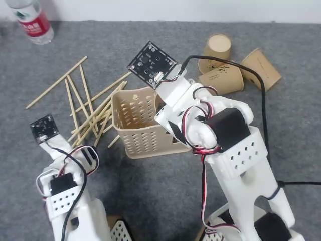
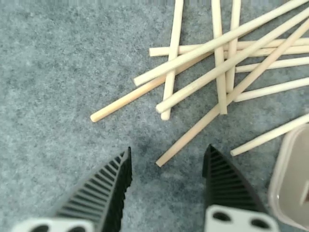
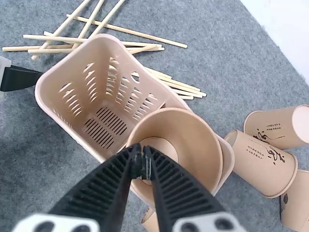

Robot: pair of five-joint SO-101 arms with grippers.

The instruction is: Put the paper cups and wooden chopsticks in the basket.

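A beige slotted basket (image 1: 143, 128) stands mid-table. My right gripper (image 3: 143, 157) is shut on the rim of a paper cup (image 3: 178, 145), which it holds tilted over the basket's (image 3: 72, 82) right end, its mouth facing the camera. Three more paper cups (image 1: 216, 50) (image 1: 223, 80) (image 1: 261, 68) lie on their sides behind the basket. Several wooden chopsticks (image 1: 90, 108) lie scattered left of the basket. My left gripper (image 2: 169, 159) is open just above the mat, with the end of one chopstick (image 2: 188, 137) between its fingers and the pile (image 2: 217, 58) just beyond.
A water bottle (image 1: 32, 20) lies at the far left corner. Grey mat (image 1: 165, 201) covers the table. The basket's corner (image 2: 289, 179) sits close beside my left gripper. The right arm (image 1: 225, 135) leans over the basket's right side.
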